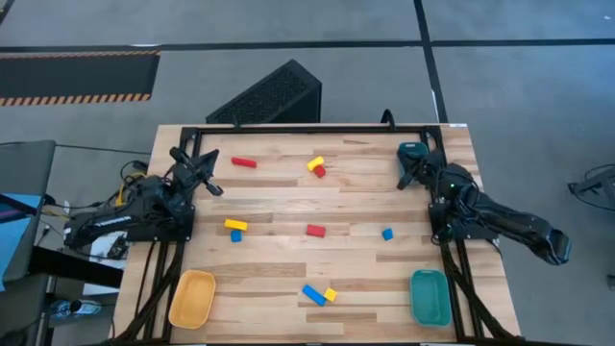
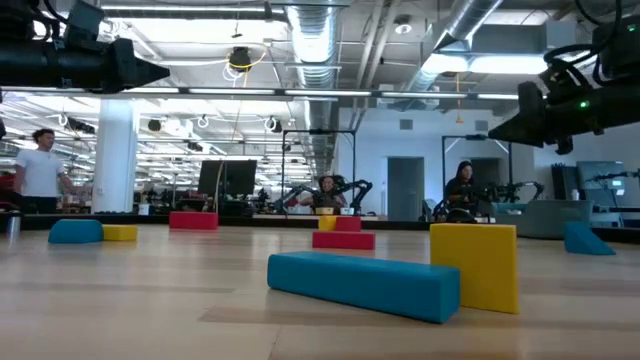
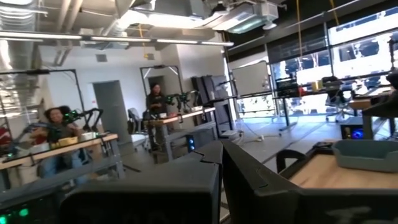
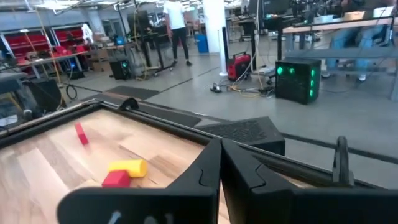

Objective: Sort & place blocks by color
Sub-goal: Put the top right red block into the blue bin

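Observation:
Red, yellow and blue blocks lie scattered flat on the wooden table [image 1: 288, 207]: a red bar [image 1: 243, 162], a yellow and red pair [image 1: 316, 167], a yellow bar with a blue cube [image 1: 235, 229], a red block [image 1: 315, 231], a blue cube [image 1: 387, 234], and a blue bar [image 1: 312, 294] beside a yellow cube [image 1: 331, 294]. My left gripper [image 1: 211, 181] is shut and hangs above the far left of the table. My right gripper [image 1: 405, 179] is shut above the far right. Neither holds a block.
A yellow oval tray [image 1: 192, 298] sits at the near left corner and a teal tray [image 1: 430, 296] at the near right corner. A black frame runs along the table's far edge [image 1: 317, 128]. People sit and stand in the room beyond the table.

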{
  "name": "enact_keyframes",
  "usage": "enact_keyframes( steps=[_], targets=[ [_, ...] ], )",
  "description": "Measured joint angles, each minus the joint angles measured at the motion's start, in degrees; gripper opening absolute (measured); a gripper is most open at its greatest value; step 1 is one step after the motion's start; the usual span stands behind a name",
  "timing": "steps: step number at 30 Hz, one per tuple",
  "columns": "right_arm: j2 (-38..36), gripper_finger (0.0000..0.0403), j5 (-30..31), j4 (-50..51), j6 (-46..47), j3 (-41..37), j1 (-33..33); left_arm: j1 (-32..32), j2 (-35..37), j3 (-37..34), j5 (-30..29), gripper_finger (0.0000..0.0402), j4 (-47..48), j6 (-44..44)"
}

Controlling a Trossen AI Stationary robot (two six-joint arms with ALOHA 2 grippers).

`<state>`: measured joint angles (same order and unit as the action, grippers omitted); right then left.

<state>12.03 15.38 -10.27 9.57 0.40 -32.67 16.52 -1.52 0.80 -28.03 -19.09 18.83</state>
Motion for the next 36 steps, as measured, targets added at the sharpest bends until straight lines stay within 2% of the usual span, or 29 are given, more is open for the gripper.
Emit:
enact_keyframes(
  steps=[6, 8, 15, 20, 28, 36],
  targets=[
    [4.48, 0.0047, -1.90, -8.84, -5.27, 0.19, -0.16, 3.99, 0.00, 0.00, 7.11, 0.0000, -0.90, 0.06],
    [6.11, 0.0073, -2.06, -8.11, -4.70, 0.74, -0.17, 5.24, 0.00, 0.00, 9.11, 0.0000, -1.37, 0.30],
    [12.02, 0.0200, -0.59, -15.05, -0.96, 1.01, -0.11, 8.72, -0.03, -0.17, 10.11, 0.0002, -1.40, -1.44],
    [15.32, 0.0258, -0.42, -18.85, 1.13, 1.07, -0.17, 11.23, -2.83, -0.20, 13.73, 0.0033, -0.65, -4.98],
    [18.43, 0.0265, 2.77, -19.64, 1.06, 1.14, -0.17, 14.58, -11.87, -0.24, 13.66, 0.0091, -4.71, -8.09],
    [19.19, 0.0265, 2.79, -26.10, -0.40, 1.20, -0.17, 15.79, -18.06, -0.28, 14.27, 0.0100, -12.57, -9.40]
  ],
)
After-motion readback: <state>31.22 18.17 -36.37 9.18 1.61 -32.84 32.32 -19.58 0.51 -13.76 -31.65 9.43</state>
